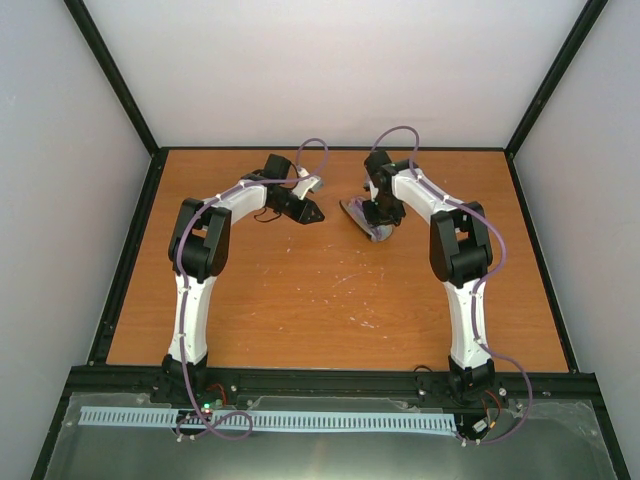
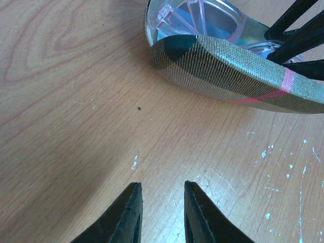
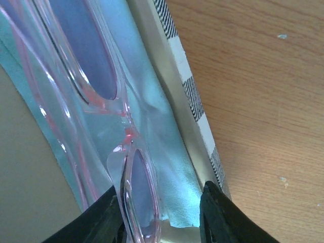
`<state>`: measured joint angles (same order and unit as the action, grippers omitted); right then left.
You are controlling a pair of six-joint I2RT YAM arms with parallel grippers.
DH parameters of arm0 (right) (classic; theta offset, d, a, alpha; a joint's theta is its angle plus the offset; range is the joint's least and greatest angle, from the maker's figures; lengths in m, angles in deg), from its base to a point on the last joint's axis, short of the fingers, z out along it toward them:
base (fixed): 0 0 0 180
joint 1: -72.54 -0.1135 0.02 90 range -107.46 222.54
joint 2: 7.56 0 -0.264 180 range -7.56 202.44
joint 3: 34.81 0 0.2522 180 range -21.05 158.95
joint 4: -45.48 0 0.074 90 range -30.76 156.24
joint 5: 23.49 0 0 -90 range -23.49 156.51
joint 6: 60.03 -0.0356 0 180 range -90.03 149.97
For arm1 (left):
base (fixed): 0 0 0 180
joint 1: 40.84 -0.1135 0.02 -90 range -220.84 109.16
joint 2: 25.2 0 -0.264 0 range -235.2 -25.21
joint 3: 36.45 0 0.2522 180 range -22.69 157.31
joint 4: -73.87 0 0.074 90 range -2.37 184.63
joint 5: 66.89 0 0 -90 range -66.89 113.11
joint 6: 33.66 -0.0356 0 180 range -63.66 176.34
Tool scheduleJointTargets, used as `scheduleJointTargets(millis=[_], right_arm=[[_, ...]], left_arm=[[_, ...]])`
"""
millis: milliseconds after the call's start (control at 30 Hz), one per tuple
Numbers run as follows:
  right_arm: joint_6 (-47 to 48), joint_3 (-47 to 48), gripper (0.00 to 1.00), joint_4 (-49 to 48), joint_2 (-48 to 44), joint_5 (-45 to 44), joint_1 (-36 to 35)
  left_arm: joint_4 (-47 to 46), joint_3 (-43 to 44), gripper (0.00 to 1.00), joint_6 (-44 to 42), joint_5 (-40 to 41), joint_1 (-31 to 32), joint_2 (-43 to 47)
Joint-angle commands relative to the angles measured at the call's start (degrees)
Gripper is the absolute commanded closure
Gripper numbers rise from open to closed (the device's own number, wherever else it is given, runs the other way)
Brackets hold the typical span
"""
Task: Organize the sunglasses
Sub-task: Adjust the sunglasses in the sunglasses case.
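- At the right gripper (image 3: pixel 161 195): part open, pinching nothing, with one lens of the sunglasses (image 3: pixel 126 136) just inside its 9 o'clock side.
- Outward from there: lies 11 to 5 o'clock along the open case (image 3: pixel 187 96), on the blue cloth (image 3: pixel 157 147).
- At the left gripper (image 2: pixel 162 185): parted, empty, over the tabletop (image 2: pixel 76 126); looks toward the case at 1 o'clock, apart.
- Probably falls to the right arm, far nearer.

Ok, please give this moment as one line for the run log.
sunglasses: in open case, on blue cloth | right end effector: open, around one lens | left end effector: open, empty, above table
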<state>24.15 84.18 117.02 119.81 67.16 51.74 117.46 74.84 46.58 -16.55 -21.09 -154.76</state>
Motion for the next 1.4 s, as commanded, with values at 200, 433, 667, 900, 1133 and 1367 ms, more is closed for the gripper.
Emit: scheduleJointTargets(millis=[200,433,667,900,1133,1367], right_arm=[[0.75,0.47,0.58,-0.67,-3.05,0.21,1.50],[0.98,0.79,0.56,-0.97,-2.97,0.49,1.95],[1.48,2.57,0.54,-1.06,-2.44,0.91,2.80],[1.70,3.39,0.53,-1.23,-1.62,4.22,5.04],[3.36,2.85,0.59,-0.69,-1.20,8.93,5.36],[2.76,-1.17,0.88,-3.87,-5.02,11.65,4.44]], left_arm=[[0.23,1.78,0.75,0.18,-0.86,0.28,2.18],[0.28,1.78,0.75,0.18,-0.79,0.31,2.18],[0.43,1.85,0.75,0.09,-0.68,0.37,2.11],[0.60,2.13,0.75,0.00,-0.51,0.33,1.95],[0.76,2.31,0.75,0.14,-0.57,0.36,1.56],[0.77,2.31,0.75,0.05,-0.59,0.38,1.32]])
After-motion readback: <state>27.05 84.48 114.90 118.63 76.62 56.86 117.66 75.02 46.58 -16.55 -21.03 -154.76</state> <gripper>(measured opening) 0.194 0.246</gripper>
